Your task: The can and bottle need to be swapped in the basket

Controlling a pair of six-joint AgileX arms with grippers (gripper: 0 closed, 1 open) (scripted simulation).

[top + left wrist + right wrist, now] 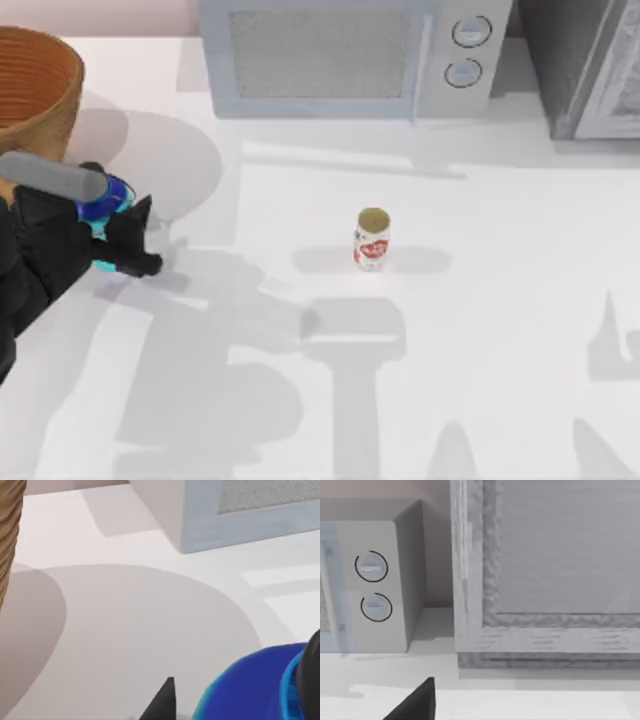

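We look down on a white table (480,330) crossed by soft grey shadows, with a pale grey microwave (340,55) — two round dials (467,50) on its panel — at the back edge beside a grey framed cabinet (590,65).

White desk (480,330), matte, crossed by soft grey shadows. Microwave (350,55) at the far edge, just right of centre: pale grey casing, speckled mesh door panel, two round dials (471,31) stacked on its right-hand side. Same dials (371,566) seen in the right wrist view, one above the other, each ringed in dark. Corner of the microwave (240,515) and its mesh door also noted in the left wrist view. Grey framed cabinet (590,65) at the far right corner, just beside the microwave; its panel and rough-edged frame (545,580) seen close in the right wrist view.
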